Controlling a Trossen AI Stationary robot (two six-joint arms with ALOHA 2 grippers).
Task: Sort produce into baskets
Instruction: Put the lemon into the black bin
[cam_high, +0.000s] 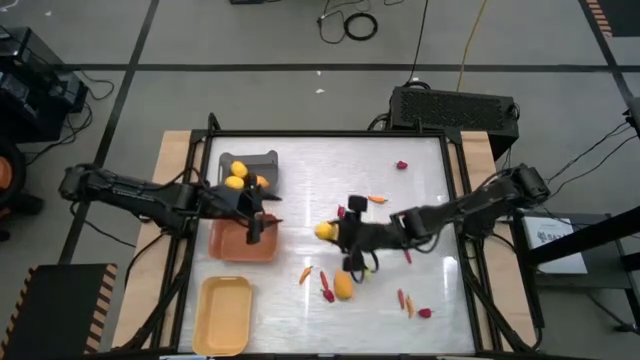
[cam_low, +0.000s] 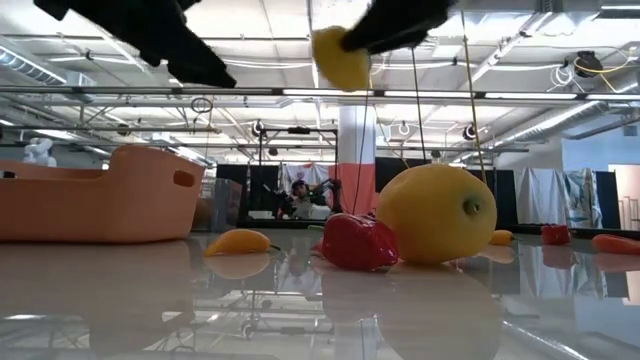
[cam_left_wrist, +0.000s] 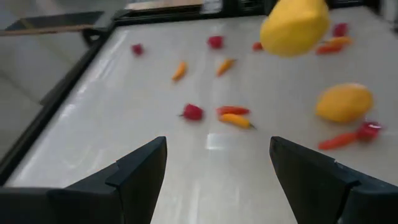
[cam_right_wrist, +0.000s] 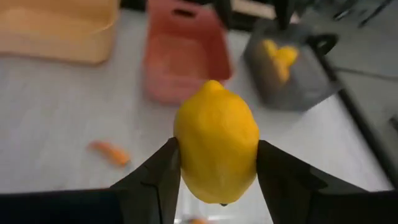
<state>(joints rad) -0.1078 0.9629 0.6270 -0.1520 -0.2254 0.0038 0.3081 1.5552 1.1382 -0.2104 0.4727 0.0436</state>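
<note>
The table (cam_high: 330, 300) carries three bins at my left: yellow bin (cam_high: 222, 315) nearest, orange bin (cam_high: 240, 243) in the middle, grey bin (cam_high: 262, 163) farthest, with lemons (cam_high: 238, 175) inside. My left gripper (cam_high: 256, 222) hangs over the orange bin, fingers wide, holding nothing. My right gripper (cam_right_wrist: 217, 165) clamps a lemon (cam_right_wrist: 216, 142) lifted above mid-table. A mango (cam_high: 343, 287), orange peppers and red bits (cam_high: 425, 312) lie scattered.

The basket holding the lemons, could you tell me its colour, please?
Grey basket, clearest in the right wrist view.
</note>
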